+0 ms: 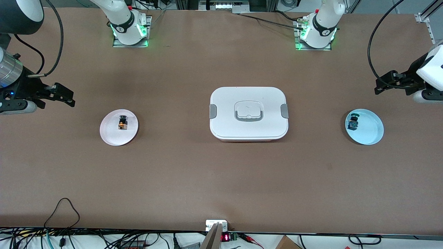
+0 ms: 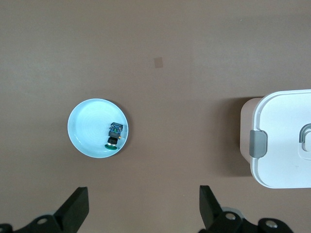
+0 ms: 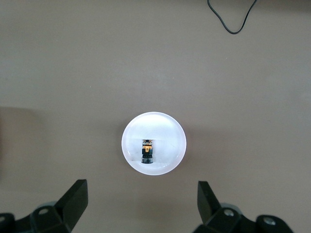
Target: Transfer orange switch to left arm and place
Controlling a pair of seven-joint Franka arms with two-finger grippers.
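- Front view, table [image 1: 221, 180]: bears every item; both arms are raised over its two ends.
- Box [image 1: 248, 113]: lid on, at mid-table, directly between the two plates. It stands in the way of a straight carry, so judged, the handover must pass over it or around it.
- Right gripper [image 1: 65, 95]: over bare table at the right arm's end, beside the white plate [image 1: 118, 127]. Fingers [image 3: 73, 201] spread wide, holding nothing; in the right wrist view the plate lies ahead of the fingertips, centred on the gap.
- Left gripper [image 1: 382, 86]: over bare table at the left arm's end, near the blue plate [image 1: 364, 126]. Fingers [image 2: 75, 208] spread, holding nothing; in the left wrist view the plate lies ahead of one fingertip, off the gap's centre.
- Orange switch [image 1: 123, 122]: lies on the white plate, untouched, well clear of both fingertips.
- Blue switch [image 1: 353, 121]: lies on the blue plate; not the target.
- Progress, judged: nothing done. Grasp, handover and placement all remain.
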